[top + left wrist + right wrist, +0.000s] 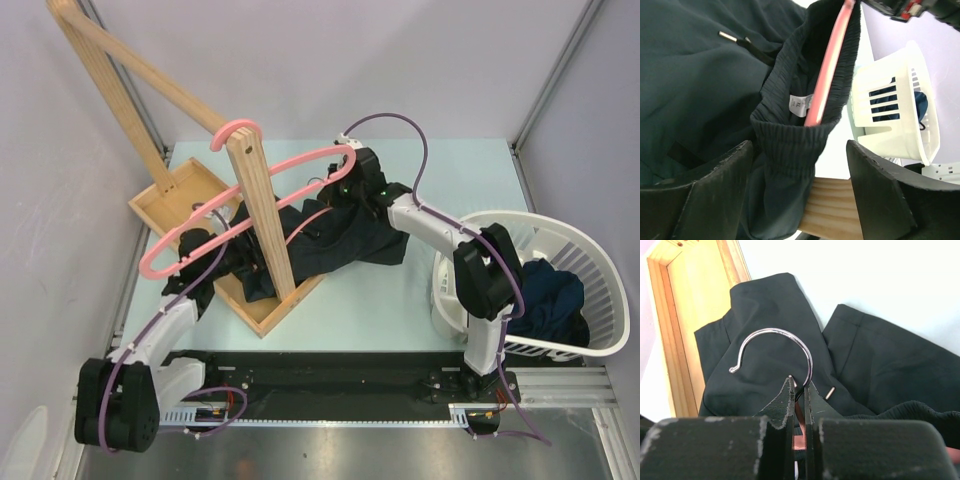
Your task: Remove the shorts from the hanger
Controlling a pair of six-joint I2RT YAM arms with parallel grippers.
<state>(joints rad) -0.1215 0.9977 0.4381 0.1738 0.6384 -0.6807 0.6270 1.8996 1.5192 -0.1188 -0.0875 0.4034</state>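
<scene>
Left pincer [800, 150]: released; its fingers [715, 185] are spread wide, with the elastic waistband of the blackish-green shorts [690, 75] lying between them, unpinched.
Right pincer [799, 392]: clenched on the pink hanger [832, 65], just below its metal hook [775, 347].
Blackish-green shorts: on the hanger, whose pink bar runs inside the waistband. The legs are spread mid-scene over the table [400, 290] and the right edge of the wooden stand's tray.
Navy shorts [548, 298]: bunched inside the white basket [590, 250] at the near right, well apart from the hanger.
Wooden stand [262, 215]: the upright post is left of centre and the tray base [175, 200] reaches to the far left. A pink hook [236, 132] curls over the post's top.
</scene>
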